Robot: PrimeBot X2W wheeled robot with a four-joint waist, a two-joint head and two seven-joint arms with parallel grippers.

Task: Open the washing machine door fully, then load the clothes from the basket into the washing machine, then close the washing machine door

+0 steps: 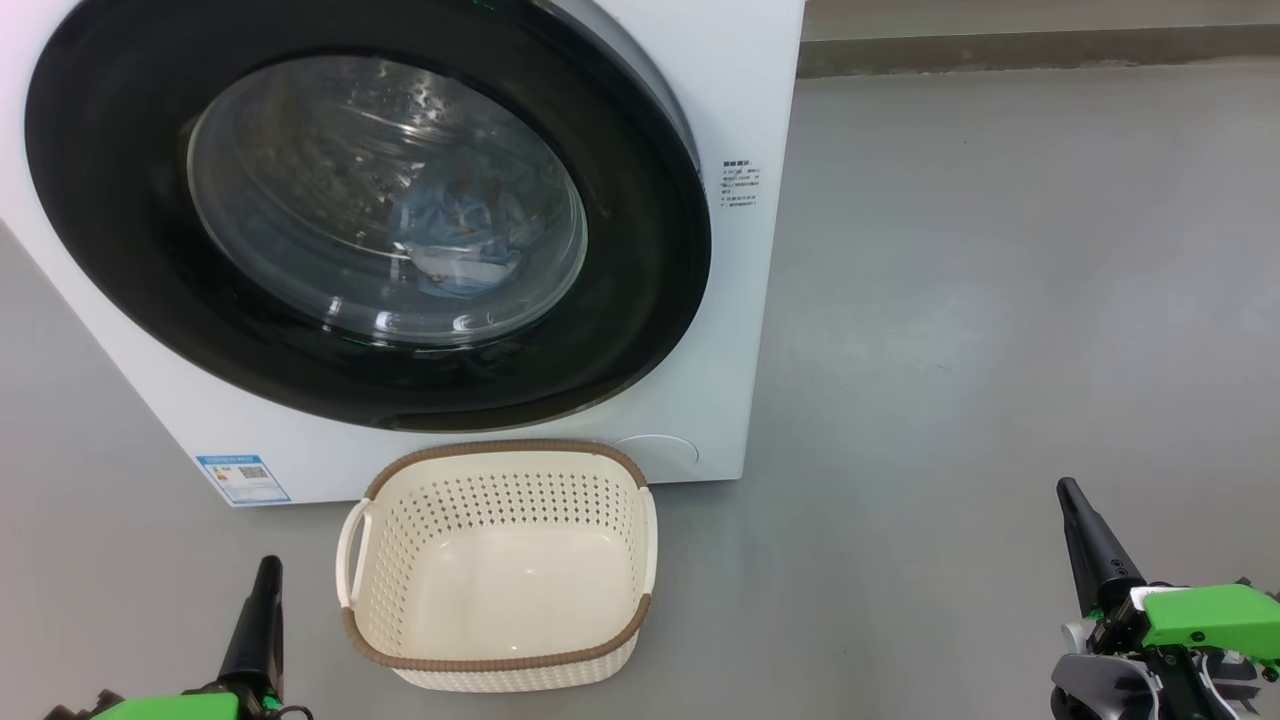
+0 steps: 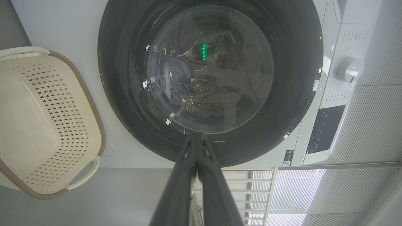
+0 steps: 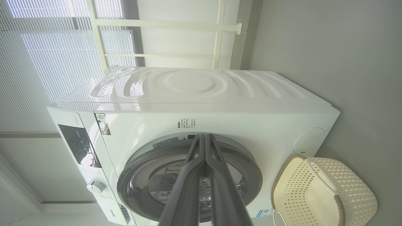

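Observation:
The washing machine fills the upper left of the head view, its black-rimmed door closed against the front. Through the glass I see the light-blue clothes lying inside the drum; the left wrist view shows the clothes too. In front of the machine, on the floor, stands the cream basket with nothing in it. My left gripper is shut, low at the left beside the basket. My right gripper is shut, low at the far right, apart from everything.
Grey floor stretches to the right of the machine up to a wall base. The machine's dial and dark control panel sit above the door. White railing and window blinds stand behind the machine.

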